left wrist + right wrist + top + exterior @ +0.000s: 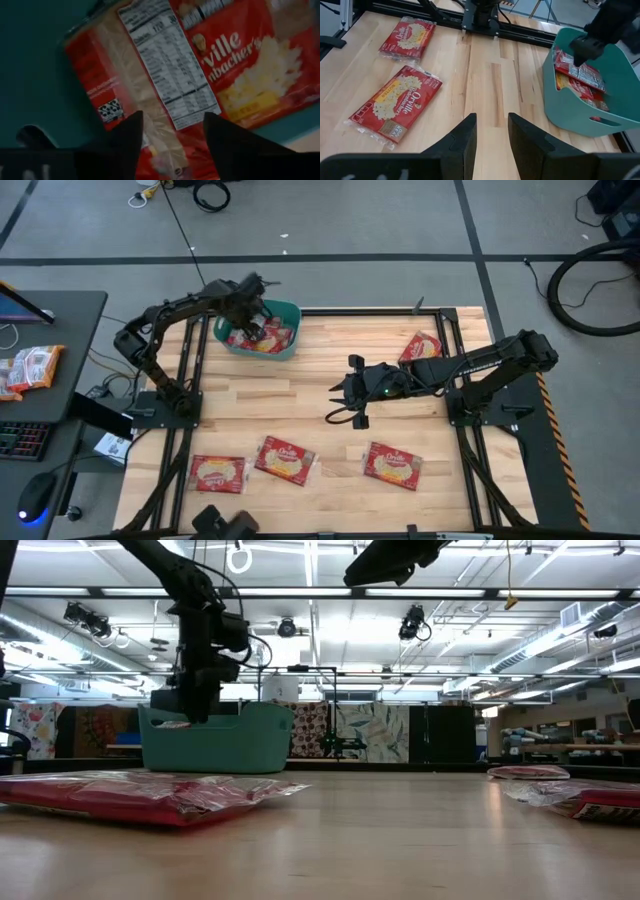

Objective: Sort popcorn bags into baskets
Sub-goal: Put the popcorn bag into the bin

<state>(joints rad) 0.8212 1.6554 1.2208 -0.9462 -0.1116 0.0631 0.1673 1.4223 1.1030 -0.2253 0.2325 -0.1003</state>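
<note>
Teal basket (283, 345): stands at the upper left of the surface in the high view, close to the far edge. Contents: several red popcorn bags (268, 338), overlapping; exact count not readable.

Left claw (256, 320): inside the basket mouth, directly above the bags. In the left wrist view its fingers (127, 137) stand apart, open, with a bag's nutrition panel (167, 65) showing between and beyond them; nothing is pinched. Whether the tips touch the bag cannot be told.

Loose bags on the wooden surface (330, 405): three along the lower edge of the high view, at lower left (217, 473), lower centre (286, 460) and lower right of centre (392, 465); one (420, 348) at the upper right, partly covered by the right arm.

Right claw (345, 402): hovers over the centre of the surface, fingers (462, 137) parted, open, holding nothing. Bare wood lies all around it, well apart from every bag.

Open room: the wide middle band of the surface between basket and lower row.

Hard to make out: in the low view the near bags are seen edge-on and blurred, and the basket wall hides its contents.

Off-surface: more packets (30, 368) on a dark desk (60, 330) at the frame's left edge, partly cut off.
</note>
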